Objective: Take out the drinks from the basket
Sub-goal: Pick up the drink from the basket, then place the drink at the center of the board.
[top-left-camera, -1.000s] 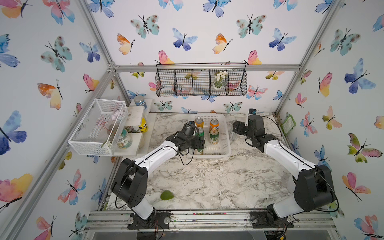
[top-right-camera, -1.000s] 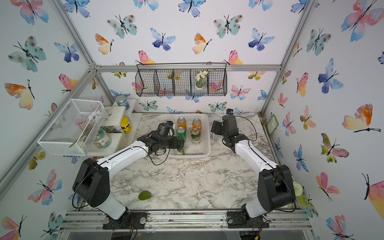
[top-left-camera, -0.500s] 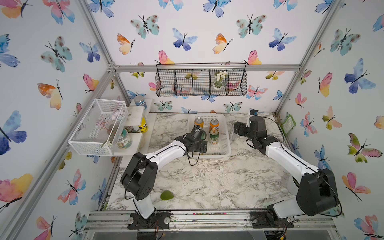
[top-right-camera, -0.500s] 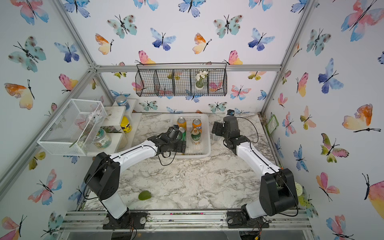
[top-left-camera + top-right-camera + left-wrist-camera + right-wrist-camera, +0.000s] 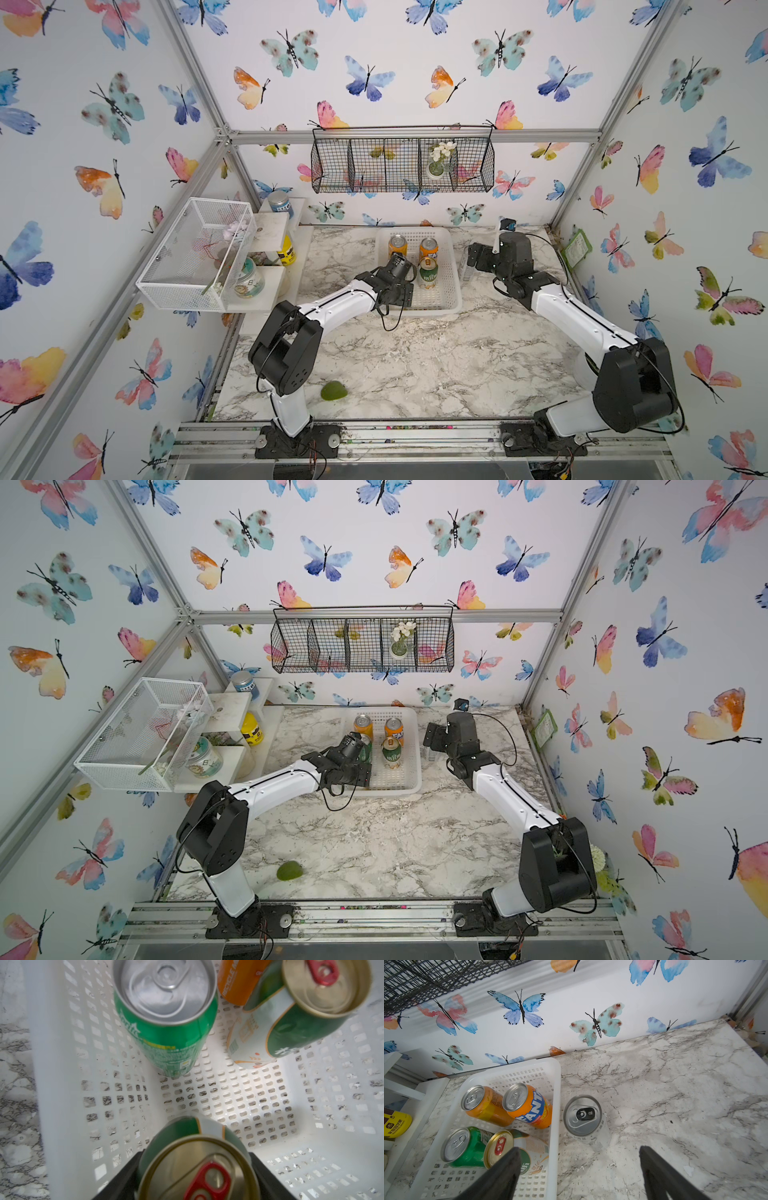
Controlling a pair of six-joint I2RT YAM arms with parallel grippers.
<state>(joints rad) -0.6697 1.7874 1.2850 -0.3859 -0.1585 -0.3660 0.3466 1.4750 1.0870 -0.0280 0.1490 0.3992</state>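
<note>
The green-and-white can (image 5: 187,1134) with the gold top sits upright in the near end of the basket (image 5: 52,1064). My left hand (image 5: 191,1172) has it: the black fingers (image 5: 122,1176) are drawn in against both its sides, just under the top rim. Whether its base has left the basket floor I cannot tell.

The tab looks unopened, so I judge it full and fairly heavy for its size. The wall is thin, smooth metal, so it is slick and easy to dent. I'd grip across the round body below the rim, firmly but without crushing, and lift straight up so it clears the basket wall.

The bright green can (image 5: 166,1032) stands near it, with a second green-and-white can (image 5: 291,1028) beside that. Two orange cans (image 5: 488,1105) stand at the far end.

The slim silver can (image 5: 582,1114) is already out. It stands on the desk (image 5: 675,1084) just beside the basket's outer wall. My right hand (image 5: 579,1153) hangs near that can with its fingers spread wide and nothing between them.
</note>
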